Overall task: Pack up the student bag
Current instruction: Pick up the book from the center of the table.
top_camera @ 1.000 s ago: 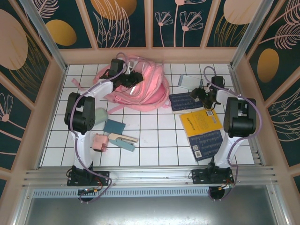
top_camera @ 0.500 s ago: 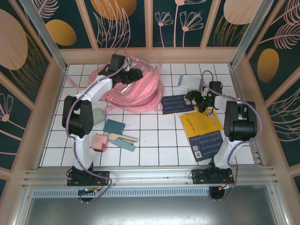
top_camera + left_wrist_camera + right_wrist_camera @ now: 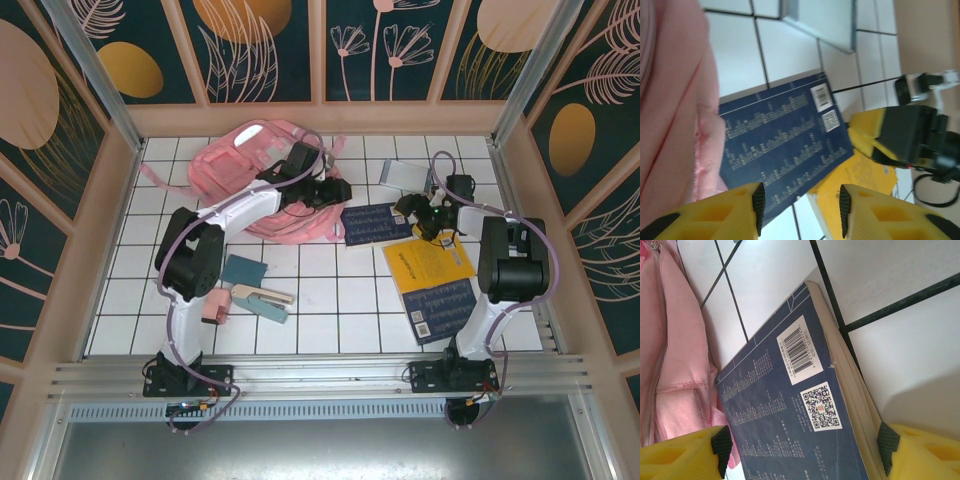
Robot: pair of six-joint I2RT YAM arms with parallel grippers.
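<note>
The pink student bag (image 3: 262, 172) lies at the back left of the tiled table, and its fabric (image 3: 670, 100) fills the left side of the left wrist view. A dark blue book (image 3: 372, 222) lies against the bag's right edge. My left gripper (image 3: 335, 190) hovers open over the bag's right rim, its fingertips (image 3: 758, 207) empty above the blue book (image 3: 780, 145). My right gripper (image 3: 410, 212) is open at the book's right end. In the right wrist view the jaws straddle the book's barcode corner (image 3: 805, 405), with the pink bag (image 3: 670, 370) just behind.
A yellow book (image 3: 428, 260) and another blue book (image 3: 442, 308) lie front right. A grey flat case (image 3: 403, 175) sits behind the right gripper. A teal notebook (image 3: 243, 270), a stapler-like item (image 3: 262, 296) and a pink object (image 3: 210, 306) lie front left.
My left gripper has swung right from the bag's back edge to its right rim, near the blue book. The bag has spread out flatter toward the back left. The right gripper moved a short way left.
</note>
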